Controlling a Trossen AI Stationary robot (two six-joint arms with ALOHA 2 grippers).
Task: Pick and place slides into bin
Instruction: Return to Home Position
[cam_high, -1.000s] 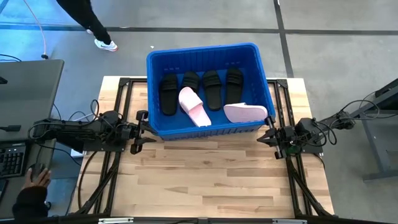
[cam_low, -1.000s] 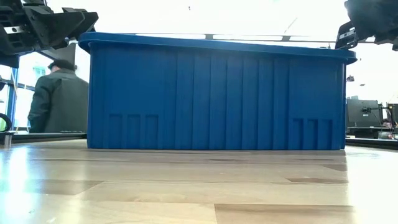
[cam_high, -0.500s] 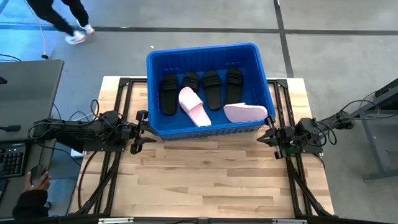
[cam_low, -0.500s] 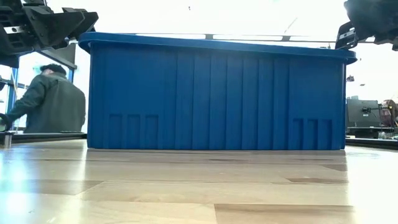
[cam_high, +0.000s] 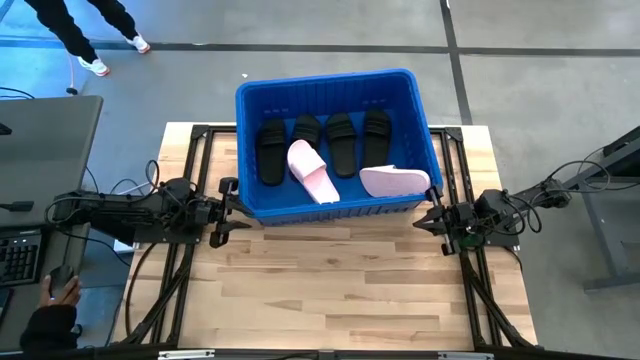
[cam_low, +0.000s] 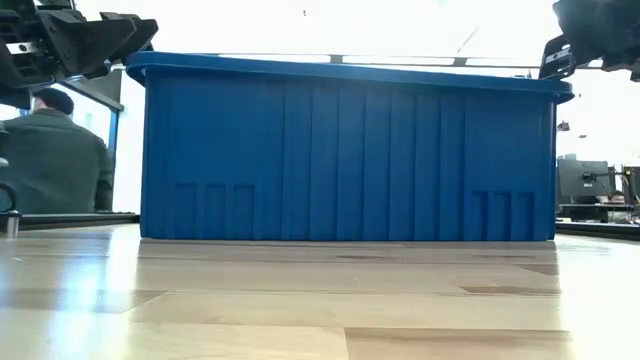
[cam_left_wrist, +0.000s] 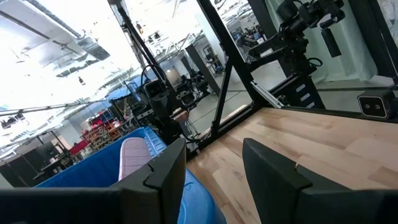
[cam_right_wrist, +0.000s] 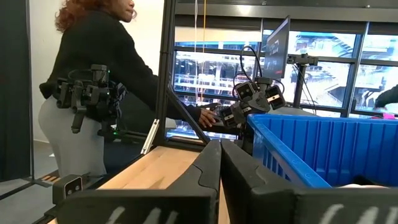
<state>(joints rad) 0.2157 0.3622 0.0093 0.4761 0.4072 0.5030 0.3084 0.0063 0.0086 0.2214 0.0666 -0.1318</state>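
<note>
The blue bin (cam_high: 250, 110) stands on the far half of the wooden table and fills the low view (cam_low: 350, 150). Inside lie four black slides (cam_high: 342, 143) side by side and two pink slides: one (cam_high: 312, 170) slanting across the black ones, one (cam_high: 395, 181) along the near wall at the right corner. My left gripper (cam_high: 232, 208) is open and empty beside the bin's near left corner. My right gripper (cam_high: 428, 213) is shut and empty beside the near right corner. The left wrist view shows a pink slide (cam_left_wrist: 134, 155) over the bin's rim.
Bare wooden table (cam_high: 340, 290) lies in front of the bin. Black frame rails (cam_high: 190, 150) run along both table sides. A desk with a keyboard (cam_high: 20, 255) and a person's hand (cam_high: 55, 295) are at the left. A person (cam_right_wrist: 93, 87) stands beyond the table.
Neither arm nor any slide has moved. A person on the floor beyond the table's far edge has walked toward the left.
</note>
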